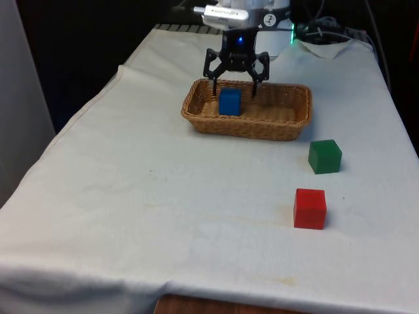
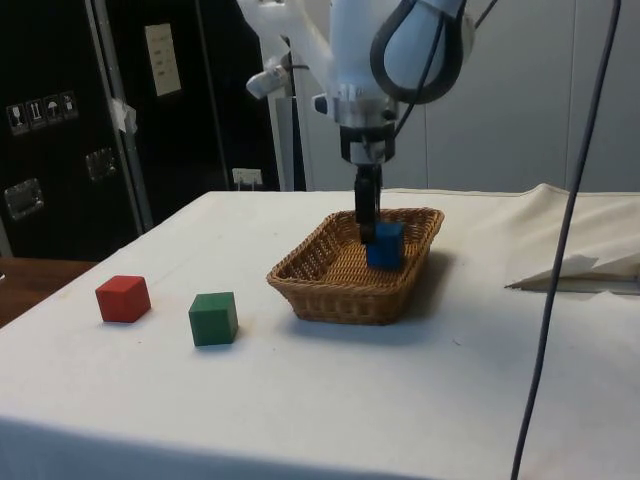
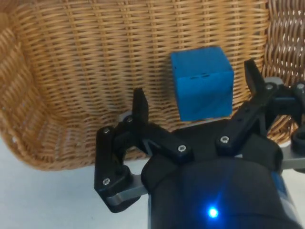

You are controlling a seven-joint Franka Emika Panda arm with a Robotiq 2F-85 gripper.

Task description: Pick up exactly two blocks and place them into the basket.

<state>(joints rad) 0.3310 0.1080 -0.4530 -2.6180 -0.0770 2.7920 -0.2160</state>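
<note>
Gripper is held spread above the wicker basket, blue block released inside. First placement judged done; next, green block or red block is to be fetched.

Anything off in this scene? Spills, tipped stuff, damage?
Nothing stands out. Blue block sits in the basket, between the open fingers of the hand. Green block and red block rest flat on the cloth outside it.
</note>
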